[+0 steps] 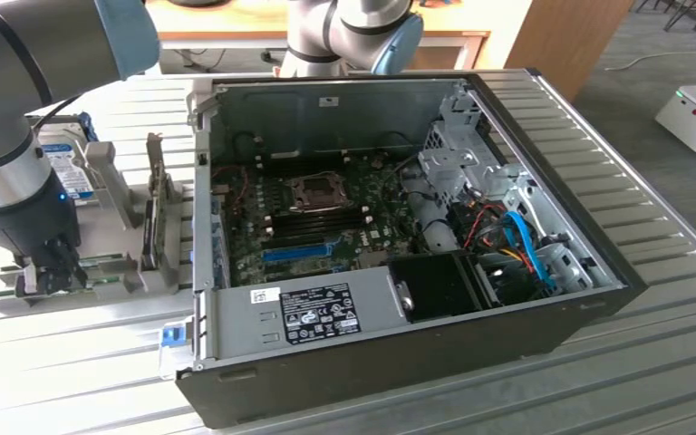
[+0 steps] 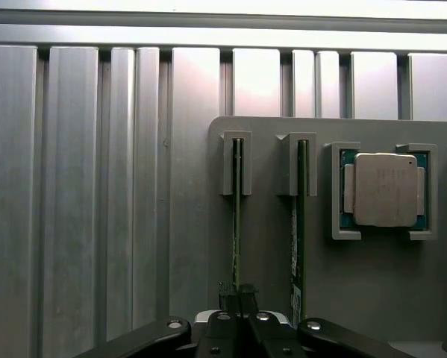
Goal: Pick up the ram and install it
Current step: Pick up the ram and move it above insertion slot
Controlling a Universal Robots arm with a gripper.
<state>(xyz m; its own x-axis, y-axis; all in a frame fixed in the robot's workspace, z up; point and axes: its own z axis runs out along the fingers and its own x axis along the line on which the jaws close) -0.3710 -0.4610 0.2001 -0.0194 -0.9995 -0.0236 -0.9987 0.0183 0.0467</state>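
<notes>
The ram (image 2: 236, 216) is a thin green stick standing on edge in a slot of the grey holder (image 2: 268, 246). A second like stick (image 2: 301, 224) stands in the neighbouring slot. My gripper (image 2: 238, 298) is directly over the first stick, its black fingers pinched together on the stick's top edge. In the exterior view my gripper (image 1: 52, 276) reaches down into the holder (image 1: 106, 281) at the exterior view's left, beside the open computer case (image 1: 384, 381). The stick still sits in its slot.
A processor chip (image 2: 383, 190) lies in a pocket of the holder next to the sticks. A hard drive with a blue label (image 1: 68, 172) stands behind my arm. Inside the case the motherboard shows dark memory slots (image 1: 318, 217) and a blue slot (image 1: 297, 251). The table is ribbed metal.
</notes>
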